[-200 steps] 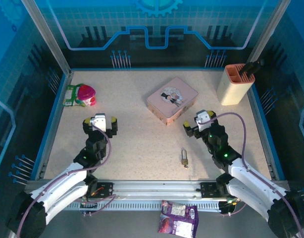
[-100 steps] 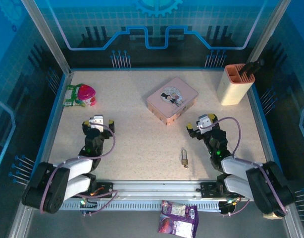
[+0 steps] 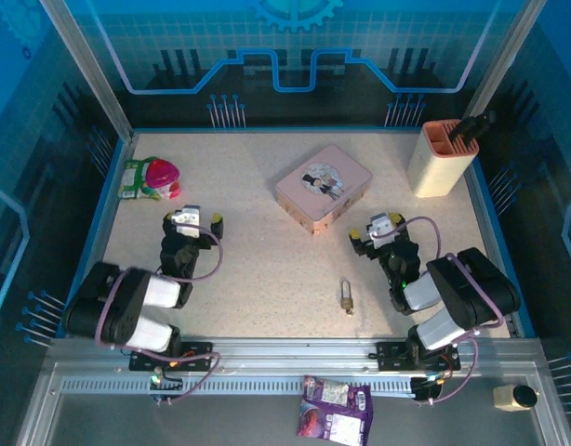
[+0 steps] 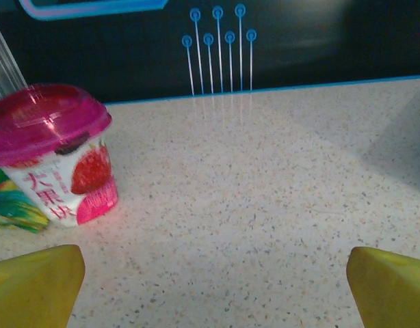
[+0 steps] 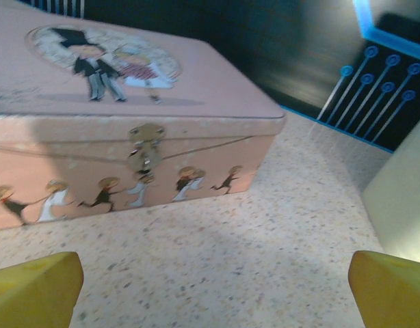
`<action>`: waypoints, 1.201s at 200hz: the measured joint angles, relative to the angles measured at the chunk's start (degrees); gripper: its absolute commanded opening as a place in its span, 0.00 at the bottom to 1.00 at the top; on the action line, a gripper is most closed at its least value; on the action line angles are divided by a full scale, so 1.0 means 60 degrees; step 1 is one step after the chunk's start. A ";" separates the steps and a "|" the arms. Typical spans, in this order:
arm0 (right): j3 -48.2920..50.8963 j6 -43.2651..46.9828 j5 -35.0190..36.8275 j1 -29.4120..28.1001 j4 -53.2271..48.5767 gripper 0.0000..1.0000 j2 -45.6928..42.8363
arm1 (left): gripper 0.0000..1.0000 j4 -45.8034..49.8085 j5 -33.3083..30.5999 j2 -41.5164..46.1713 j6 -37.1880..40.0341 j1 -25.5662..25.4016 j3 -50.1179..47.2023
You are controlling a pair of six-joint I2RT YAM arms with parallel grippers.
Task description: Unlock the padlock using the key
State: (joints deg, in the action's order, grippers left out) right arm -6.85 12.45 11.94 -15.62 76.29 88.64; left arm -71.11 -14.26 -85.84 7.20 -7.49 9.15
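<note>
The small brass padlock (image 3: 346,297) lies flat on the speckled table near the front middle, its silvery shackle pointing away from me. A dark sliver that looks like the key (image 3: 350,311) sits at its near end; whether they touch I cannot tell. My right gripper (image 3: 377,227) hovers open a little behind and to the right of the padlock and faces the pink tin (image 5: 128,116); its yellow fingertips (image 5: 33,287) stand wide apart. On the left side of the table, far from the padlock, my left gripper (image 3: 191,222) is open, with yellow fingertips (image 4: 33,281) over bare table.
The pink tin (image 3: 323,188) stands at the back centre. A cream holder (image 3: 441,160) with a dark tool is at the back right. A pink-lidded cup (image 3: 162,177) and a green packet (image 3: 134,178) sit back left. A purple snack packet (image 3: 335,405) lies by the front rail.
Both arms have swung their elbows forward and inward. The grippers stayed open and shifted only slightly. The padlock has not moved.
</note>
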 measured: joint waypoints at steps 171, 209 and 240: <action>-0.2313 -0.2167 0.0612 0.1676 -0.3439 1.00 0.0095 | 0.99 0.2390 0.0000 -0.0743 -0.0965 0.0616 0.1829; -0.2313 -0.2193 0.0612 0.1676 -0.3585 1.00 0.0095 | 0.99 0.2390 0.0000 -0.0743 -0.0965 0.0616 0.1829; -0.2313 -0.2193 0.0612 0.1676 -0.3610 1.00 0.0095 | 0.99 0.2393 0.0000 -0.0743 -0.0965 0.0616 0.1829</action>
State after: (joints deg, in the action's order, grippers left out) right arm -20.73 -0.71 15.62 -5.56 54.63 89.21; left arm -56.75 -14.26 -90.30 1.41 -3.79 20.12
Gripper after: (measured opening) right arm 0.996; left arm 0.992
